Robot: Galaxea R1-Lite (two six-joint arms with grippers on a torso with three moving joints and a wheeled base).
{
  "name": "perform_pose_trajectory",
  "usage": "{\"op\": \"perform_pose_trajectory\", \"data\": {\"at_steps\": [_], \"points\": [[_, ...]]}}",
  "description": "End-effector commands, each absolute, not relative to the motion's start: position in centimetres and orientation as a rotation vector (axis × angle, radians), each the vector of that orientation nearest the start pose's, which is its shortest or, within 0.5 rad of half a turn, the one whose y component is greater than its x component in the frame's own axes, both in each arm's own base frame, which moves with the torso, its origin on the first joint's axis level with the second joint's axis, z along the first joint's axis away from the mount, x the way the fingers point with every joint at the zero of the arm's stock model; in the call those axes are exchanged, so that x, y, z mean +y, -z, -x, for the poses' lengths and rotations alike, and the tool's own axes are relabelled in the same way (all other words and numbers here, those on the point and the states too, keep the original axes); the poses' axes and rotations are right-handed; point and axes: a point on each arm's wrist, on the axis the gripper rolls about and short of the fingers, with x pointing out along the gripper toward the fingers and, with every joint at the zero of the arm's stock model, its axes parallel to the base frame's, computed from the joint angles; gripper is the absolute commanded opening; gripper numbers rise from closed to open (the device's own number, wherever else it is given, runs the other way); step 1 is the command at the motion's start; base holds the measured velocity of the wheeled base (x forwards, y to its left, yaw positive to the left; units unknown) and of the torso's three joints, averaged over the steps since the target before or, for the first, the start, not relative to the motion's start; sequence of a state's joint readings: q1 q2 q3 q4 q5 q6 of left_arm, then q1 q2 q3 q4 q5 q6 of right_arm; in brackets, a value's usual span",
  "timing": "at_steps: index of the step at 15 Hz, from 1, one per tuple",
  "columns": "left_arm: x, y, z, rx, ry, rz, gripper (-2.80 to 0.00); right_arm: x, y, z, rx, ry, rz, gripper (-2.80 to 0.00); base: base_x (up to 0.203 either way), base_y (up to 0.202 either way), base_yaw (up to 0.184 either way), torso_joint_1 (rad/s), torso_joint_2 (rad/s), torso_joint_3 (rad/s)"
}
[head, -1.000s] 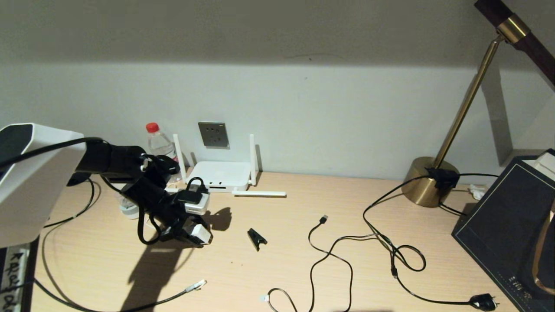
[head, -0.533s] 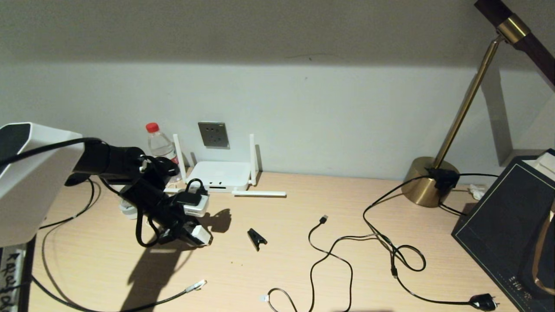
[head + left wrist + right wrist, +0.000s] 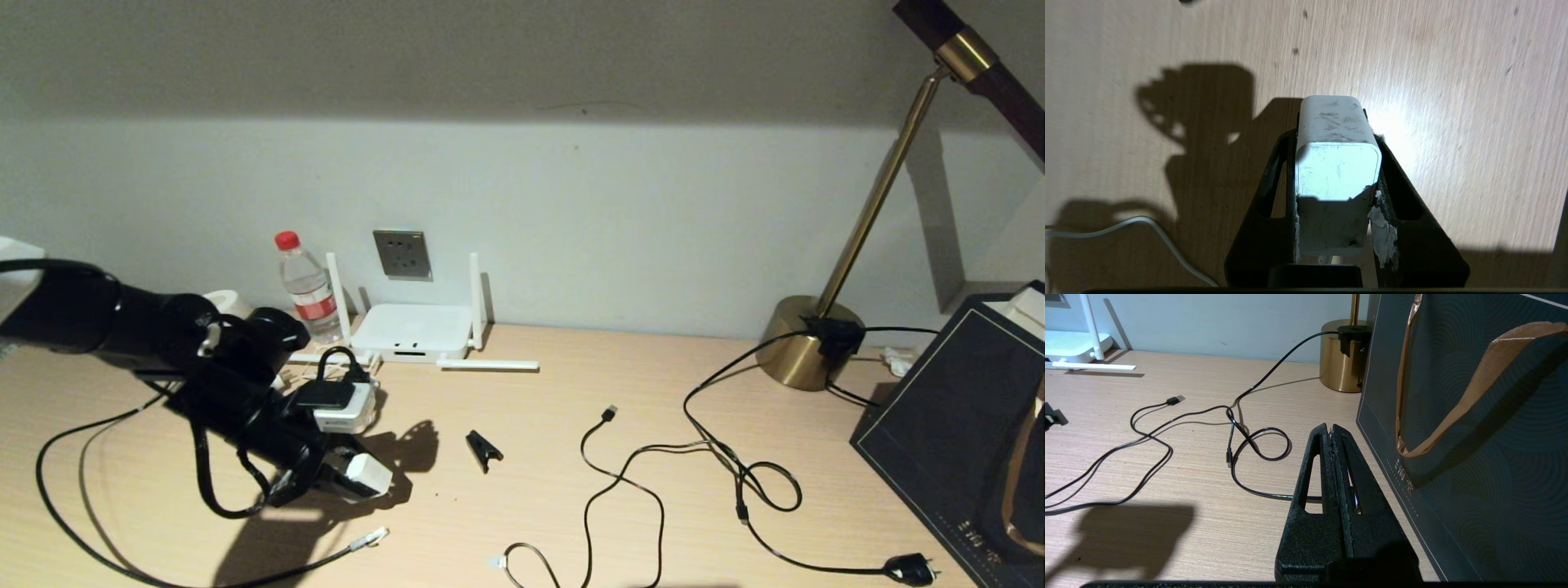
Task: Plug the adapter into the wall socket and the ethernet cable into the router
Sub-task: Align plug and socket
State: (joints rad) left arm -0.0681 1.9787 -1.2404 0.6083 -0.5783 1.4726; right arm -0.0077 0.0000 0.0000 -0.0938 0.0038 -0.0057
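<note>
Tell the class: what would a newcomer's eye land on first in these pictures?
First, the left gripper low over the desk's left side, shut on the white adapter. Next, the wall socket on the back wall just above the router. The right gripper sits shut beside a dark paper bag.

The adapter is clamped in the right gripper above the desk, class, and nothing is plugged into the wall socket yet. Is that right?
One slip: the adapter is clamped in the left gripper, not the right, as the left wrist view shows. The right gripper is shut on nothing. The wall socket has nothing plugged in.
</note>
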Motion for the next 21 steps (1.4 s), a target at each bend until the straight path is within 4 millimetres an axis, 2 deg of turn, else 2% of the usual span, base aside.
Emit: {"op": "perform_pose_trajectory", "data": {"at_steps": [1,4,6,8,10,14,17,21], "points": [[-4.1,-15.6,-27.9,0.493,1.230,-0.899,-2.80,0.0,-7.5,2.0,-0.059,0.003,0.006,-2.80,0.000,0.000,0.000,0.000,0.00,0.000],[-6.1,-20.1,-24.6,0.322,1.074,-0.775,-2.80,0.0,-7.5,2.0,-0.058,0.003,0.006,-2.80,0.000,0.000,0.000,0.000,0.00,0.000],[-6.6,-22.9,-23.1,0.191,0.975,-0.672,-2.80,0.0,-7.5,2.0,-0.058,0.003,0.006,-2.80,0.000,0.000,0.000,0.000,0.00,0.000],[-6.6,-24.1,-22.7,0.142,0.913,-0.624,-2.80,0.0,-7.5,2.0,-0.060,0.003,0.007,-2.80,0.000,0.000,0.000,0.000,0.00,0.000],[-6.5,-24.4,-22.7,0.194,0.845,-0.499,-2.80,0.0,-7.5,2.0,-0.059,0.003,0.006,-2.80,0.000,0.000,0.000,0.000,0.00,0.000],[-6.6,-25.3,-24.4,0.216,0.603,-0.044,-2.80,0.0,-7.5,2.0,-0.060,0.003,0.007,-2.80,0.000,0.000,0.000,0.000,0.00,0.000],[-6.9,-22.7,-27.7,0.168,0.461,0.023,-2.80,0.0,-7.5,2.0,-0.060,0.003,0.007,-2.80,0.000,0.000,0.000,0.000,0.00,0.000],[-7.9,-17.6,-33.2,0.064,0.348,0.023,-2.80,0.0,-7.5,2.0,-0.060,0.003,0.006,-2.80,0.000,0.000,0.000,0.000,0.00,0.000]]}}
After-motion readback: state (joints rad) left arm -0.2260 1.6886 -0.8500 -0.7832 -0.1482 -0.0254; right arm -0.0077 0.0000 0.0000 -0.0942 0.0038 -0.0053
